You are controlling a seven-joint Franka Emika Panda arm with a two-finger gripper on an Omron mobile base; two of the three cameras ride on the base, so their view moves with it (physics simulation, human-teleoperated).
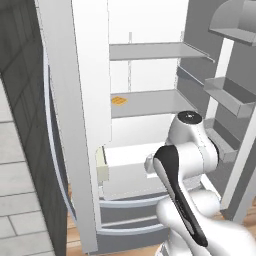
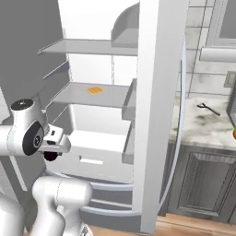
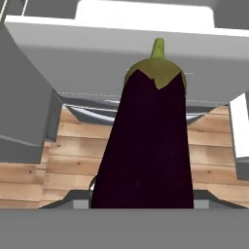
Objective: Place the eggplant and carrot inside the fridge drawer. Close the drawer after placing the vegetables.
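You've got the eggplant [image 3: 146,146] pinched in your fingers, filling the centre of the hand view, stem pointing up toward the white fridge drawer [image 3: 121,44] across the top. In the right base view the drawer [image 2: 92,147] sits centre-left, with the carrot [image 2: 234,133] at the right edge on the bench [image 2: 203,124].
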